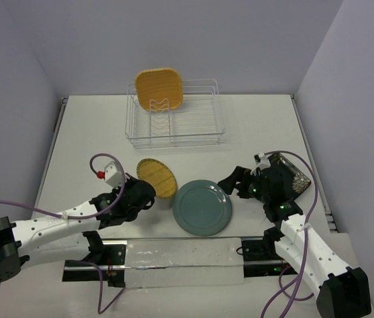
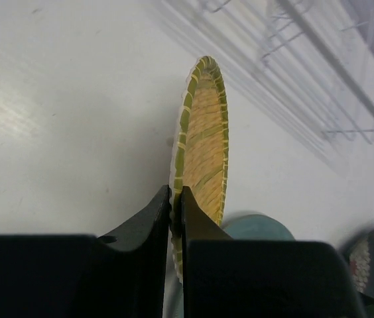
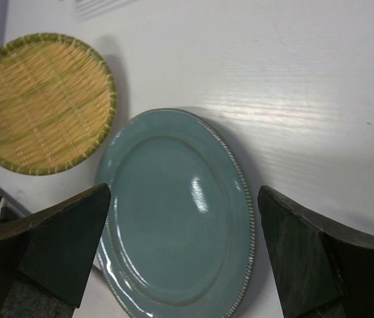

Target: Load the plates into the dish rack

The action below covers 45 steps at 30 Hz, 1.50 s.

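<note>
White counter (image 1: 74, 132), grey walls; left claw (image 2: 176, 202) clenched on the rim of the yellow plate (image 2: 207, 146), tipped on edge; right claw (image 3: 184, 225) spread wide over the teal plate (image 1: 202, 207); next, I judge, a lift toward the dish rack (image 1: 207, 136) at upper centre, slotting beside the orange plate (image 1: 159, 88); no legible writing.

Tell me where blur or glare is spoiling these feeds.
Left wrist: the dish rack wires are smeared into soft streaks, while the yellow plate rim reads clearly. Right wrist: a bright glare band on the table beside the teal plate, plus a small highlight on its glaze. Top external: even light, soft shadows only.
</note>
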Each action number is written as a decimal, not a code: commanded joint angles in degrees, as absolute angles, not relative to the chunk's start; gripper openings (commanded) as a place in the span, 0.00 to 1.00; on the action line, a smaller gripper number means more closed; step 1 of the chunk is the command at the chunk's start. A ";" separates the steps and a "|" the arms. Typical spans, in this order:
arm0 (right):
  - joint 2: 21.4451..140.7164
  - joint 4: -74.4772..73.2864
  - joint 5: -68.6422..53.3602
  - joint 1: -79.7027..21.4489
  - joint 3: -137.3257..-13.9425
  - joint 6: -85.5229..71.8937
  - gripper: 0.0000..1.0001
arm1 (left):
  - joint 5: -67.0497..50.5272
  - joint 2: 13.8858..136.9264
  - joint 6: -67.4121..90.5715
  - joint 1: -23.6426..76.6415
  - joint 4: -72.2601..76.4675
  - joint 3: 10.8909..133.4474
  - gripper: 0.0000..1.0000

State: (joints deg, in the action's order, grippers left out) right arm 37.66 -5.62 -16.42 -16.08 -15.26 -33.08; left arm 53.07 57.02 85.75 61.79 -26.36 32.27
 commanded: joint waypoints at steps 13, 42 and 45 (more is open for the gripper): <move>42.31 6.60 -29.15 -21.31 -21.13 -31.39 1.00 | 49.51 38.50 41.74 62.31 9.05 26.41 0.00; 43.37 11.20 -32.30 -21.97 -24.38 -27.56 0.99 | -16.76 60.79 -18.40 40.30 9.94 59.25 0.00; 44.04 12.09 -32.24 -22.38 -25.35 -26.95 0.99 | -21.91 65.43 -22.50 38.88 5.44 64.55 0.00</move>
State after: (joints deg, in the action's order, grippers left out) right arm 43.35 7.38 -32.34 -21.55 -21.59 -29.15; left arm -8.30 60.38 -16.67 40.46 13.72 57.64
